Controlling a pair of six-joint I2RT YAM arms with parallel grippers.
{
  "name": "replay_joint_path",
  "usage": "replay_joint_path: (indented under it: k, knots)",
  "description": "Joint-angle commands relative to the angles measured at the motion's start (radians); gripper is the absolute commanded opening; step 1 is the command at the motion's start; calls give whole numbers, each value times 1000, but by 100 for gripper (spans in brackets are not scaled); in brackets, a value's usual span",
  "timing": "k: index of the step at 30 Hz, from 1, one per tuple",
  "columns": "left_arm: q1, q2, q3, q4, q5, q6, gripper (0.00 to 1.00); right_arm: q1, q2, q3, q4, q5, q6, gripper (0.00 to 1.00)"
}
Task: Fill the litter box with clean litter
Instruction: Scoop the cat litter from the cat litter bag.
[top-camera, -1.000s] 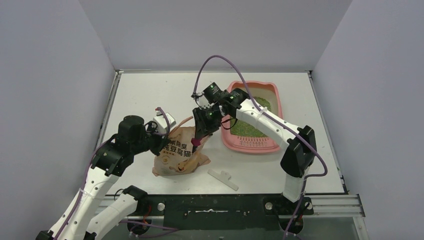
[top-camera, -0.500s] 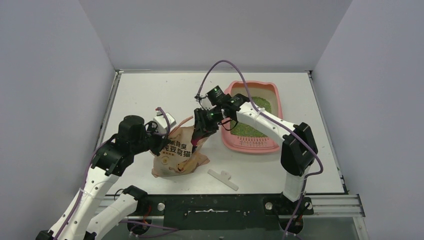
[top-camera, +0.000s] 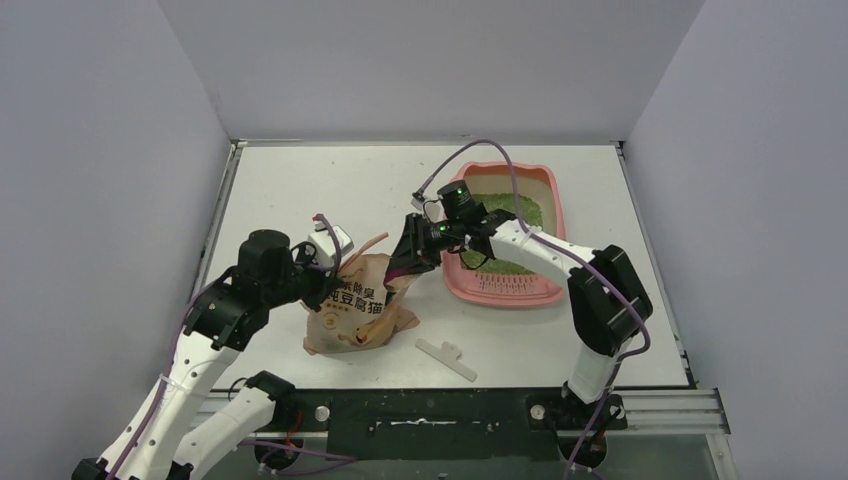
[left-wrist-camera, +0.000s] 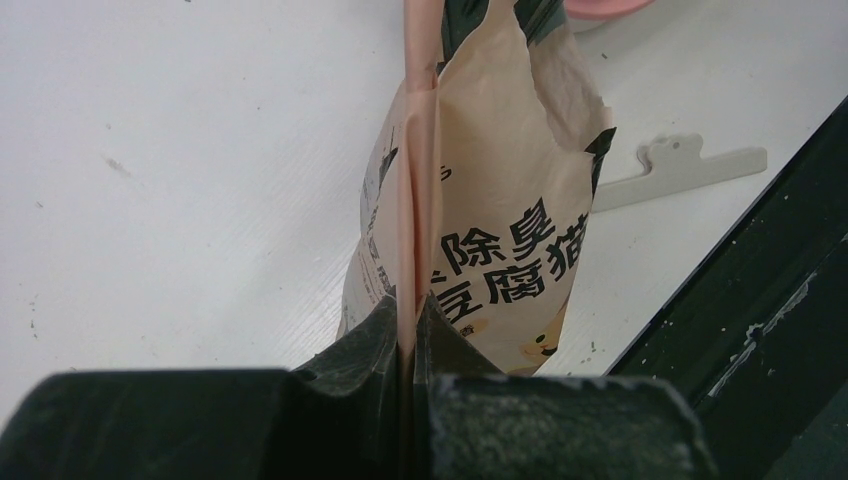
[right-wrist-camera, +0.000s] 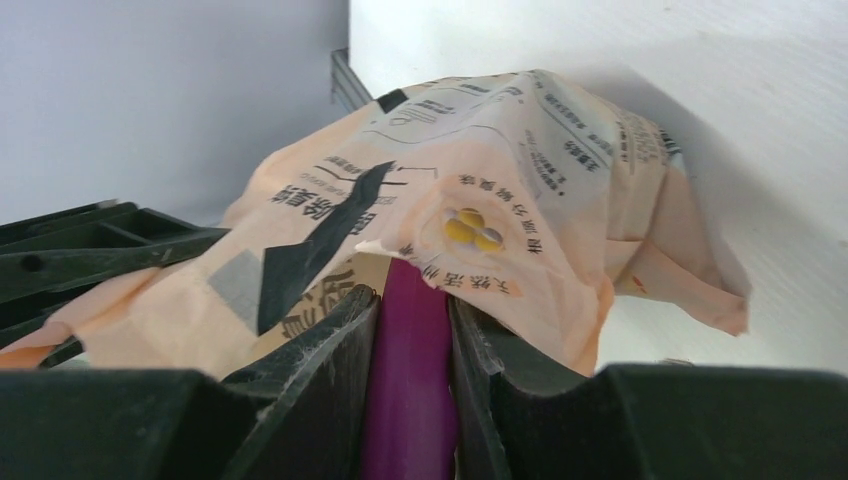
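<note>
I am holding the litter bag (left-wrist-camera: 500, 190) with the left gripper (left-wrist-camera: 408, 312), whose jaws are pinching shut on the bag's folded side seam at the bottom centre of the left wrist view. The right gripper (right-wrist-camera: 412, 300) is clamping the handle of the magenta scoop (right-wrist-camera: 408, 400). The scoop's far end is lying hidden under the torn flap of the bag mouth, so I cannot tell how deep it is sitting or whether it is carrying anything.

In the overhead view the litter box (top-camera: 505, 290) is sitting right of centre, just beside the bag. The green litter (top-camera: 522, 208) is covering only part of its floor, so I am judging the filling unfinished.

Several things are worrying me:

- The loose flap is drooping over the scoop, so lifting out could snag the paper and drag or tear the bag.
- The left grip is holding only a thin fold, which could slip and let the bag slump and spill.
- Any tilt of the scoop over the bare table between bag and box would be scattering granules short of the rim.

The white clip (top-camera: 447, 356) at lower centre is lying apart from both arms.
</note>
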Motion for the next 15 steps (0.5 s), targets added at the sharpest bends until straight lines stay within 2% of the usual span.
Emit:
replay_joint_path:
  k: [1, 5, 15]
  knots:
    - [-15, -13, 37, 110, 58, -22, 0, -1, -72, -27, 258, -102, 143, 0]
    - [-15, -20, 40, 104, 50, -22, 0, -16, -80, -77, 427, -122, 239, 0]
    - [-16, -10, 51, 99, 44, -20, 0, -66, -111, -179, 658, -148, 403, 0]
